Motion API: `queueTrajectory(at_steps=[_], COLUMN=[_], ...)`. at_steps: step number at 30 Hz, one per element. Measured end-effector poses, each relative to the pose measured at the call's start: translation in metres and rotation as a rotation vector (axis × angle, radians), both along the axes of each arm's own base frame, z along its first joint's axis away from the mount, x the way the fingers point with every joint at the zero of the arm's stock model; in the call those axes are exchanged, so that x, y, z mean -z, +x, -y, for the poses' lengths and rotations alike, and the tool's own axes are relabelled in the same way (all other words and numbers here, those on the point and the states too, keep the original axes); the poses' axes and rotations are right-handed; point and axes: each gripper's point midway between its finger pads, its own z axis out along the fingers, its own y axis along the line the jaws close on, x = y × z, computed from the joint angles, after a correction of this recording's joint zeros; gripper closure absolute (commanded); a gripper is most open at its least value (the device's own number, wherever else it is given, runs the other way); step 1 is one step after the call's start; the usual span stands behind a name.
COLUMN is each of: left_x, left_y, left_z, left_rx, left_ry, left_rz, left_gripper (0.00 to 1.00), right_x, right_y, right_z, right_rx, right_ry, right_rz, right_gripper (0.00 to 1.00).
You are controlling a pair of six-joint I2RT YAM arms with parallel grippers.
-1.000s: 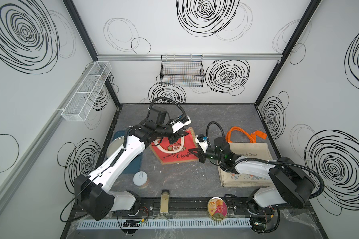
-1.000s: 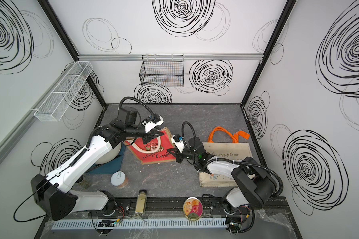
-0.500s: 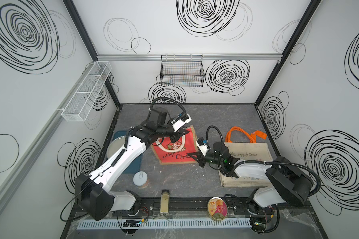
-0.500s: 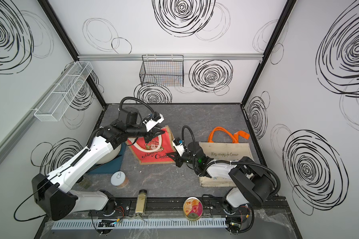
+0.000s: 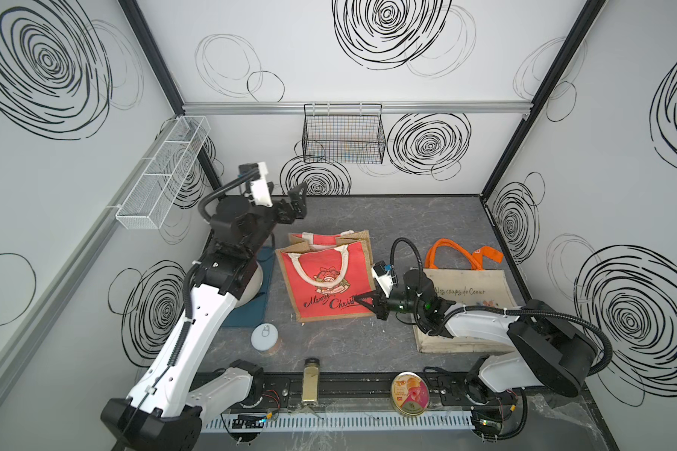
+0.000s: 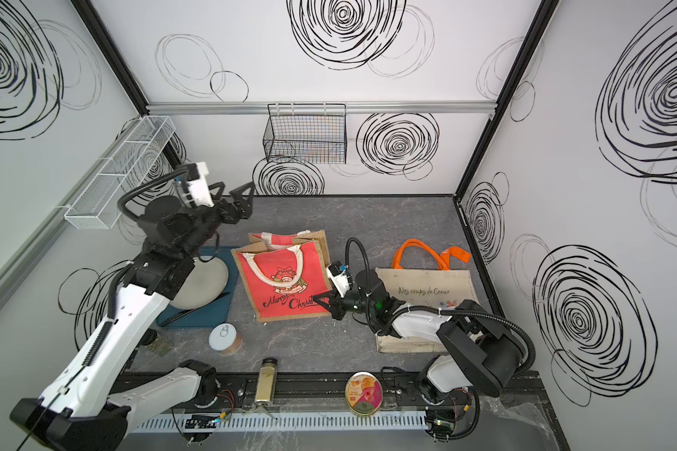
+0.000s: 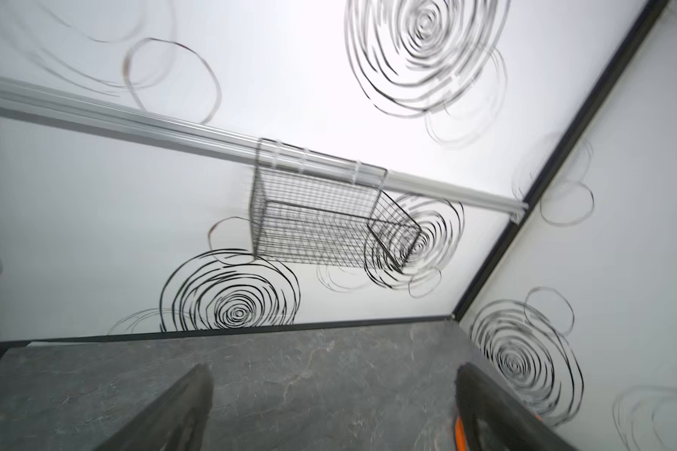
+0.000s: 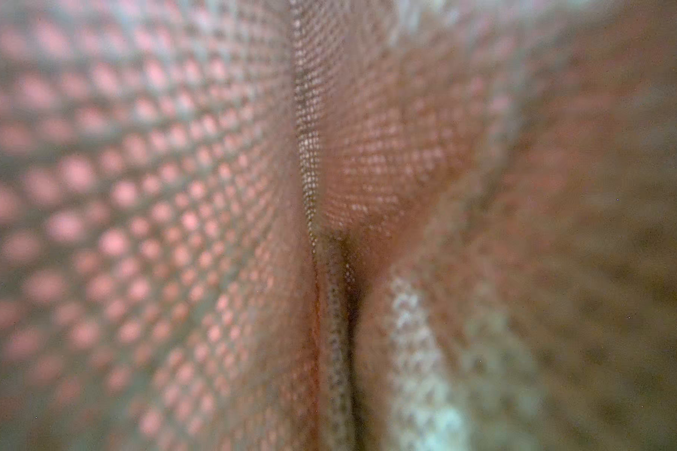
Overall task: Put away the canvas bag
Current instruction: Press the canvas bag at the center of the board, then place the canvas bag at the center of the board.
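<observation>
A red "Merry Christmas" bag (image 5: 325, 281) (image 6: 286, 281) with jute sides stands on the grey table, white handles toward the back. My right gripper (image 5: 362, 302) (image 6: 319, 300) is shut on its near right corner; coarse reddish weave (image 8: 212, 195) fills the right wrist view and hides the jaws. A beige canvas bag (image 5: 469, 289) (image 6: 427, 289) with orange handles (image 5: 450, 250) lies flat to the right, partly under my right arm. My left gripper (image 5: 300, 201) (image 6: 231, 191) (image 7: 331, 369) is open and empty, raised above the table's back left, apart from both bags.
A black wire basket (image 5: 342, 134) (image 7: 329, 222) hangs on the back wall rail. On the left wall is a white wire shelf (image 5: 161, 175). A teal mat (image 5: 251, 308) with a pale dish, a can (image 5: 264, 337), a spice jar (image 5: 310, 378) and a round tin (image 5: 410, 392) sit near the front.
My left gripper let go of the red bag's top, opened wide and rose toward the back left. The red bag settled on the table. My right gripper stayed shut on its corner.
</observation>
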Motion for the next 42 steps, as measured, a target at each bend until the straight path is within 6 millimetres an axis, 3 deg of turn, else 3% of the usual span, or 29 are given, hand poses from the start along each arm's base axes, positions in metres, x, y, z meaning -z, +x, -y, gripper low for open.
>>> queueTrajectory(at_steps=[4,8,10,12,16,20,25,26,31,33,37,39,42], left_x=[0.046,0.128,0.158,0.178,0.192,0.221,0.272,0.279,0.284,0.284,0.265,0.245,0.208], left_y=[-0.001,0.0,-0.006,-0.016,-0.03,-0.041,-0.057,-0.06,-0.06,-0.055,-0.03,-0.01,0.027], left_z=[-0.026,-0.064,-0.074,-0.067,-0.033,0.006,0.041,0.048,0.08,0.084,0.084,0.084,0.083], left_rx=[-0.026,-0.082,-0.114,-0.095,-0.003,0.103,0.186,0.201,0.286,0.285,0.234,0.2,0.158], left_ry=[-0.104,-0.231,-0.279,-0.308,-0.307,-0.321,-0.369,-0.371,-0.375,-0.374,-0.36,-0.342,-0.346], left_rz=[-0.099,-0.267,-0.32,-0.353,-0.363,-0.375,-0.427,-0.433,-0.425,-0.423,-0.406,-0.393,-0.37], left_gripper=[0.0,0.0,0.0,0.0,0.01,0.15,0.24,0.31,0.8,0.92,0.93,0.92,1.0], right_x=[0.001,-0.001,-0.002,-0.003,-0.003,-0.006,-0.007,-0.006,-0.003,-0.002,-0.009,-0.02,-0.042], right_y=[0.002,0.01,0.013,0.016,0.02,0.022,0.023,0.023,0.026,0.031,0.059,0.083,0.122], right_z=[0.007,0.016,0.02,0.024,0.031,0.037,0.04,0.04,0.042,0.044,0.045,0.044,0.04], right_rx=[0.005,0.035,0.05,0.061,0.076,0.088,0.094,0.096,0.112,0.124,0.169,0.193,0.225], right_ry=[0.011,0.023,0.027,0.029,0.032,0.036,0.04,0.04,0.043,0.05,0.068,0.086,0.128], right_rz=[-0.041,-0.061,-0.061,-0.065,-0.08,-0.088,-0.115,-0.122,-0.161,-0.19,-0.241,-0.252,-0.252], right_gripper=[1.0,1.0,1.0,1.0,1.0,1.0,1.0,1.0,1.0,1.0,1.0,1.0,1.0])
